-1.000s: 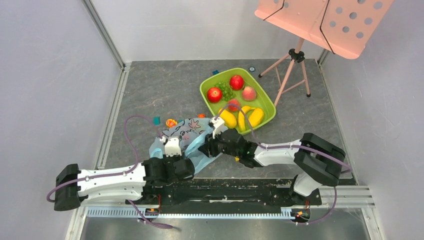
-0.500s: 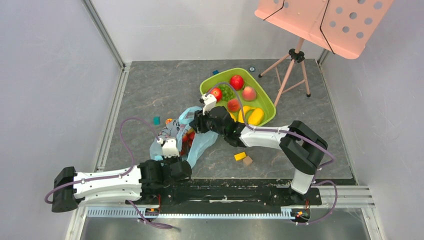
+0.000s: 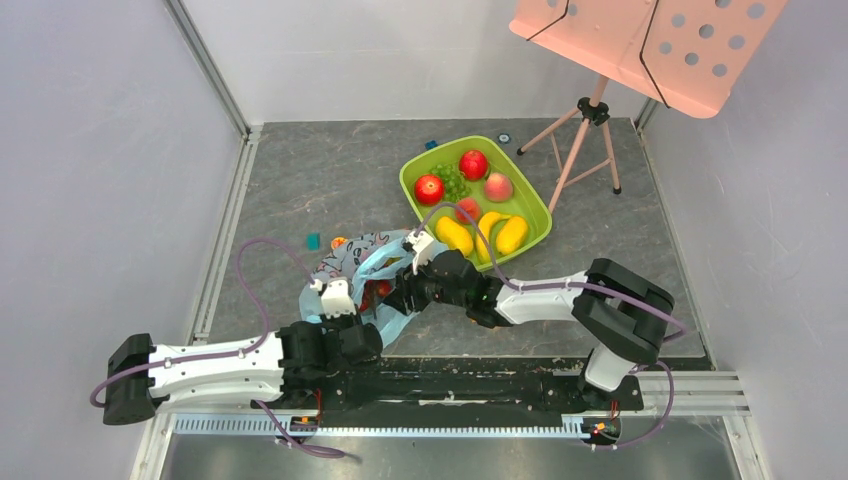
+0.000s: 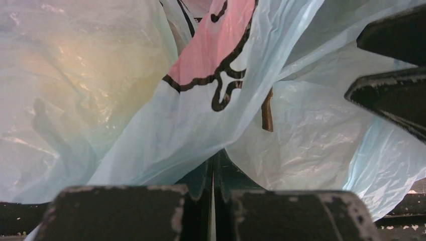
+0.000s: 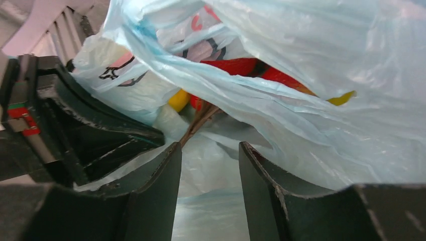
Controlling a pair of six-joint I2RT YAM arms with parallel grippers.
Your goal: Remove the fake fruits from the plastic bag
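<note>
The light-blue plastic bag (image 3: 358, 262) lies crumpled left of the green tray (image 3: 532, 196). My left gripper (image 3: 350, 302) is shut on the bag's near edge; the left wrist view shows the film (image 4: 191, 100) pinched between the closed jaws (image 4: 213, 170). My right gripper (image 3: 403, 292) is open at the bag's right side, its fingers (image 5: 208, 165) astride loose film. Red (image 5: 236, 66) and yellow (image 5: 179, 100) fake fruits show inside the bag. A red piece (image 3: 376, 293) shows from above.
The tray holds red apples (image 3: 429, 188), grapes, a peach and yellow fruits (image 3: 511, 234). Small blocks lie left of the bag (image 3: 313, 240) and behind the tray (image 3: 431, 144). A pink music stand on a tripod (image 3: 585, 120) stands at the back right.
The right gripper rose with the bag towards the tray, then came back down towards the near side of the bag. The bag has sunk and crumpled again. The left gripper stays shut on it.
</note>
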